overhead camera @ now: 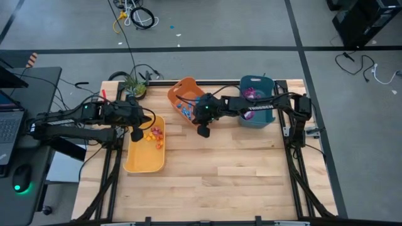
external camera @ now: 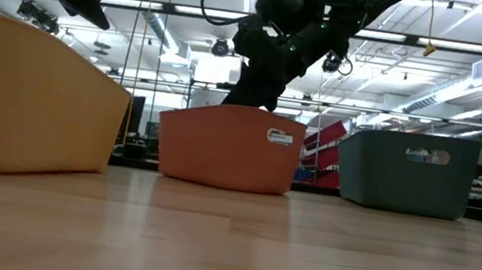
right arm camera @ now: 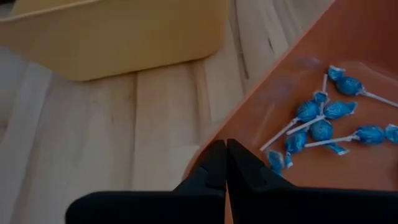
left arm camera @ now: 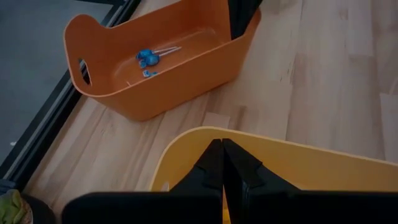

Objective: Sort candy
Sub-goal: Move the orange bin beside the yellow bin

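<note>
Small orange and red candy pieces (overhead camera: pixel 154 135) lie in the yellow bin (overhead camera: pixel 143 160) at the table's left. Blue lollipops (right arm camera: pixel 323 121) lie in the orange bin (overhead camera: pixel 182 93) at the far middle, and purple packets (overhead camera: pixel 252 95) in the teal bin (overhead camera: pixel 256 118) to its right. My left gripper (overhead camera: pixel 136 134) hangs shut over the yellow bin's far end, with nothing between its fingers (left arm camera: pixel 222 165). Shut and holding nothing too, my right gripper (overhead camera: pixel 203 131) hovers over the near rim (right arm camera: pixel 249 124) of the orange bin, close to the lollipops.
The orange and teal bins stand along the far part of the table, the yellow one nearer, at the left. Bare wood (overhead camera: pixel 220 179) fills the near half. A small plant (overhead camera: pixel 133 85) sits at the far left corner. A laptop and a mouse (overhead camera: pixel 22 176) lie on a desk left of the table.
</note>
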